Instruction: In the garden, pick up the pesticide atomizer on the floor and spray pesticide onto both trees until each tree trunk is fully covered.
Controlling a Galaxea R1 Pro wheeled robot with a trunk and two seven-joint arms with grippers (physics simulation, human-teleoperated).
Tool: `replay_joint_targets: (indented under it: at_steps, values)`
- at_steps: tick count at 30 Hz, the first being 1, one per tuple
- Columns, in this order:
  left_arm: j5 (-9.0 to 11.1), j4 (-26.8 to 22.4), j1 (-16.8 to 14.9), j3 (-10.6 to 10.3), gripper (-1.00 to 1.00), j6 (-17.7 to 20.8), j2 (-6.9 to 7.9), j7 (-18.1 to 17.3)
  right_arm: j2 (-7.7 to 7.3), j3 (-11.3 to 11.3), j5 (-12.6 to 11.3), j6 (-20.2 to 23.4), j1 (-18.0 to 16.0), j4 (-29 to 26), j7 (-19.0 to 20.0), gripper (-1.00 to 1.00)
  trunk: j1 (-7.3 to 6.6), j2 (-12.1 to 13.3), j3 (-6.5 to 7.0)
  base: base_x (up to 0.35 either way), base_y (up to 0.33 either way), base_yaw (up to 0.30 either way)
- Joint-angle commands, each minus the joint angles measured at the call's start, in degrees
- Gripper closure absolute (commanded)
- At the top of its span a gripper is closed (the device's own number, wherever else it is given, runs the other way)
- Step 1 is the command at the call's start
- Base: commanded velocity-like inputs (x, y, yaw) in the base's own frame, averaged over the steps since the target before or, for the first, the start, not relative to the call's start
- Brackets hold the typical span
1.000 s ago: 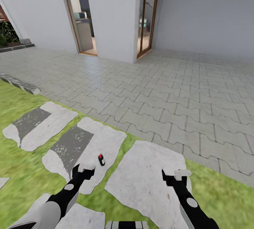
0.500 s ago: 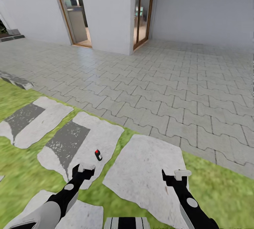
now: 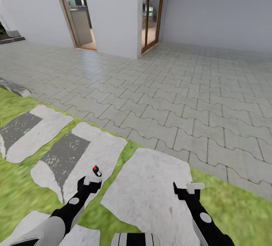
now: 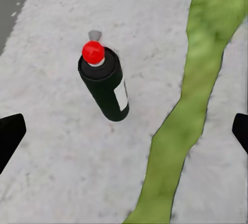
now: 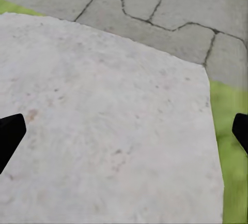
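Ahead of me spreads the grey interlocking paving (image 3: 196, 98), running up to the white house wall (image 3: 113, 11) with its two wood-framed doorways. Nearer, the green lawn (image 3: 19, 185) holds several pale stepping stones (image 3: 151, 185), with narrow strips of grass between them. No trees show from here, so spraying comes later; first I need the bottle.

My two arms reach forward low over the stones. My right gripper (image 3: 189, 189) hangs above the big stone in front of me, its dark fingertips (image 5: 11, 133) spread wide at the edges of its wrist view with bare stone between them. My left gripper (image 3: 91, 182) is likewise wide apart, holding nothing, its fingertips (image 4: 10, 136) far to either side.

The pesticide atomizer (image 3: 96, 170) stands on the stepping stone just beyond my left gripper, near that stone's grassy edge. In the left wrist view the pesticide atomizer (image 4: 106, 87) sits between my spread fingers, a small dark cylinder with a red cap and a white label, seemingly upright though seen at a slant.

I judge it light and rigid, with a smooth, likely slippery body that could tip or roll if nudged. I would close on the middle of the cylinder, below the red cap, leaving the nozzle free and pointing away from me.
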Motion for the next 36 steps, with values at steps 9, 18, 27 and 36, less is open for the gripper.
replay_joint_targets:
  at_steps: [9, 18, 27, 36]
  values:
    - [0.06, -0.08, 0.0, 0.05, -1.0, 0.0, 0.01, 0.0, 0.0, -0.02, 0.0, -0.08, 0.0, 0.0, 0.0, -1.0, 0.0, 0.0, -0.3, 0.181, -0.227, 0.211]
    - [0.06, -0.22, 0.0, 0.1, -1.0, 0.0, 0.08, 0.0, 0.0, -0.02, 0.0, -0.09, 0.0, 0.0, 0.05, -1.0, 0.0, 0.0, -0.34, 0.064, -0.042, 0.03]
    - [0.06, -0.36, 0.0, 0.1, -1.0, 0.01, 0.15, 0.0, 0.0, -0.02, 0.0, -0.09, 0.0, 0.05, 0.03, -1.0, 0.1, -0.05, -1.63, 0.002, -0.001, 0.021]
    - [0.06, -0.15, 0.0, 0.1, -1.0, 0.0, 0.16, 0.0, 0.0, -0.02, 0.0, -0.09, 0.0, 0.08, 0.06, -1.0, 0.34, -0.17, -4.36, 0.0, 0.0, 0.002]
